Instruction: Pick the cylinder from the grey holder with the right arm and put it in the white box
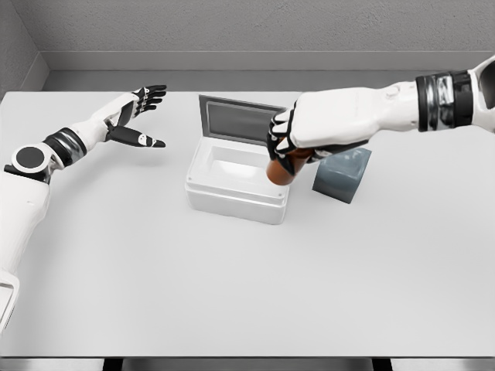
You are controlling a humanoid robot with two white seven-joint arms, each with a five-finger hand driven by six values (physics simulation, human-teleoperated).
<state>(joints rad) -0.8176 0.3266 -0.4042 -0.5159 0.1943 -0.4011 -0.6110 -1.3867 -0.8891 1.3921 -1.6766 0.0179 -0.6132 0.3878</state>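
A brown-orange cylinder hangs tilted over the right rim of the white box, with my right hand shut on its upper part. Only the cylinder's lower end shows below the curled fingers. The box stands open at the table's middle, its grey-lined lid raised at the back. The grey holder sits just right of the box, behind and below my right forearm. My left hand hovers over the table at the far left, fingers spread and holding nothing.
The grey table stretches wide in front of the box. A grey wall runs along the back edge.
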